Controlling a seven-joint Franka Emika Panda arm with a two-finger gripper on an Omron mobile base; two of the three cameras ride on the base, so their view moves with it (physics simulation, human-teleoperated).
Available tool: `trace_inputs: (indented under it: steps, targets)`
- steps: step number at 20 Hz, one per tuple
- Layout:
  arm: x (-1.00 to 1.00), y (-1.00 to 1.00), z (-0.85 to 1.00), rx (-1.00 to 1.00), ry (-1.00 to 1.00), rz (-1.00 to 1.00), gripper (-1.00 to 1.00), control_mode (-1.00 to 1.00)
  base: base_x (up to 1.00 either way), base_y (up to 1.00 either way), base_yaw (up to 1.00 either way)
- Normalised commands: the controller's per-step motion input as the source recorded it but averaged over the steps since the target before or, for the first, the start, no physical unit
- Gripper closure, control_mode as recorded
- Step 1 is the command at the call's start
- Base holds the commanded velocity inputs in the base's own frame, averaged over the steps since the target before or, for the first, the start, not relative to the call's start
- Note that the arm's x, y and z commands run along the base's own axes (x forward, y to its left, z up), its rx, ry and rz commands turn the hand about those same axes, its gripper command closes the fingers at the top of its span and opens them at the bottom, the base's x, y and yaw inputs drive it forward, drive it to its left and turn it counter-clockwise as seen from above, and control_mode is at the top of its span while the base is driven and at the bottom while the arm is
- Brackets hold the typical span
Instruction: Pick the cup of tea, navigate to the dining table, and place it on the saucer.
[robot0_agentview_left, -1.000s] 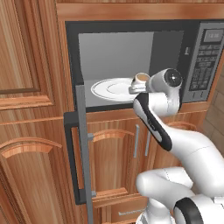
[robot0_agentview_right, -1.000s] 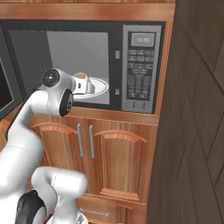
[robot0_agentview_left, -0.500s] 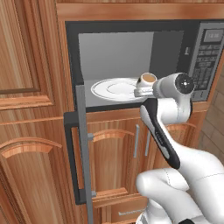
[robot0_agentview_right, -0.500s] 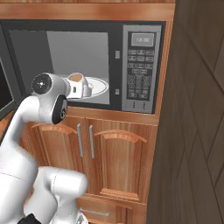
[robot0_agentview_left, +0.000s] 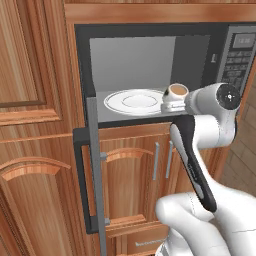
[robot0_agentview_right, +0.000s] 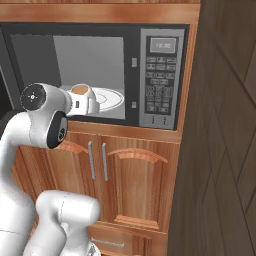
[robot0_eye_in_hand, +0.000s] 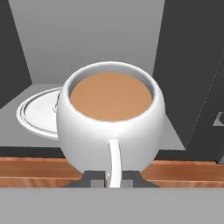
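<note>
The gripper (robot0_eye_in_hand: 113, 180) is clamped on the handle of the cup of tea (robot0_eye_in_hand: 111, 120), its two dark fingertips (robot0_eye_in_hand: 92, 178) pressed against either side of the thin white handle at the cup's base. The cup sits upright, brown tea level inside, and is held just in front of the open microwave (robot0_agentview_left: 150, 65), over the wooden ledge below its mouth. In the left base view the cup (robot0_agentview_left: 176, 96) hangs at the right front edge of the microwave opening, beside the white plate (robot0_agentview_left: 134, 101) that lies on the microwave floor. The microwave door (robot0_agentview_left: 95, 170) stands swung open to the left, seen edge-on. In the right base view the cup (robot0_agentview_right: 82, 98) is next to the arm's round white joint, with the keypad (robot0_agentview_right: 161, 82) well to its right and wooden cupboard doors (robot0_agentview_right: 125, 180) below.
</note>
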Motion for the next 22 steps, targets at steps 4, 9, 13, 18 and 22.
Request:
trace_inputs:
  steps: [4,9,13,18,22]
  targets:
    - [-0.51,0.0,0.17,0.0,0.15,0.0,1.0,-1.0,0.0,0.0,0.0]
    - [-0.61,0.0,0.13,0.0,0.08,0.0,1.0,-1.0,0.0,0.0,0.0]
    - [-0.63,0.0,0.08,0.0,0.05,0.0,1.0,-1.0,0.0,0.0,0.0]
    - [-0.65,0.0,0.03,0.0,0.02,0.0,1.0,-1.0,0.0,0.0,0.0]
    - [-0.65,-0.01,0.06,0.0,0.0,0.0,1.0,-1.0,0.0,0.0,0.0]
